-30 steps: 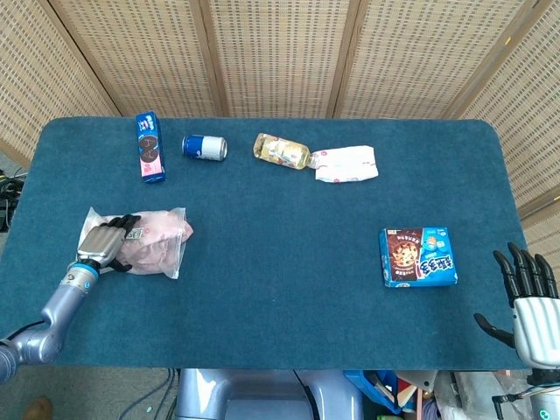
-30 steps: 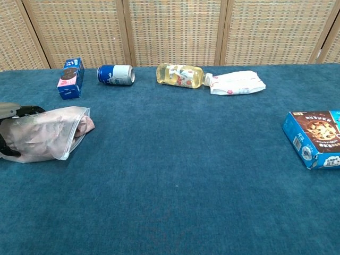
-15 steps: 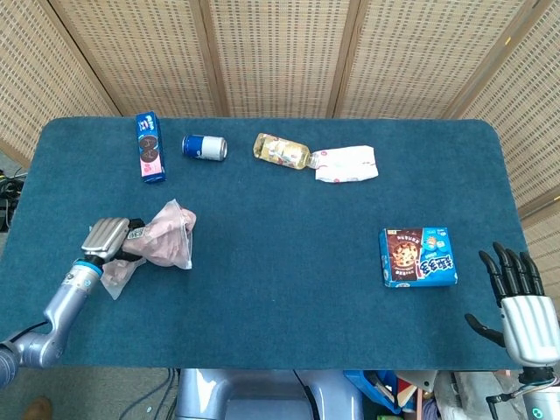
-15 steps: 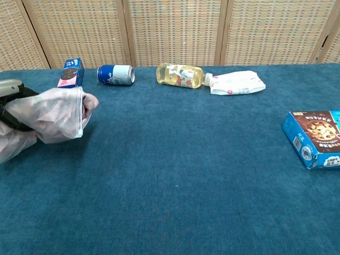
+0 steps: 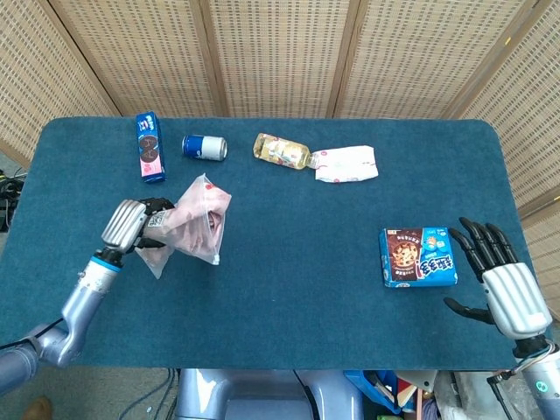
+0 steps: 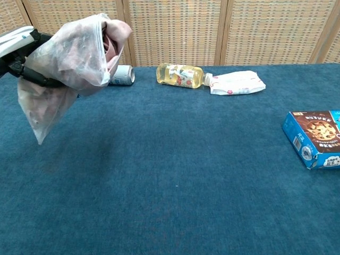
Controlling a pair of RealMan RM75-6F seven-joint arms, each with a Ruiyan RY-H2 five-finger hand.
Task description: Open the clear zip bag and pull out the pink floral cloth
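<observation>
My left hand grips the clear zip bag and holds it up off the blue table, left of centre. In the chest view the left hand sits at the upper left, and the bag hangs from it with its mouth turned up and to the right. The pink floral cloth is bunched inside and pokes out at the bag's mouth. My right hand hovers at the table's right edge, fingers spread, holding nothing; the chest view does not show it.
Along the back of the table lie a blue cookie pack, a blue can, a yellow bottle and a white pouch. A blue cookie box lies right of centre, just left of my right hand.
My left hand has lifted the bag off the table and carried it up and to the right. The right hand has come up and in toward the cookie box.
</observation>
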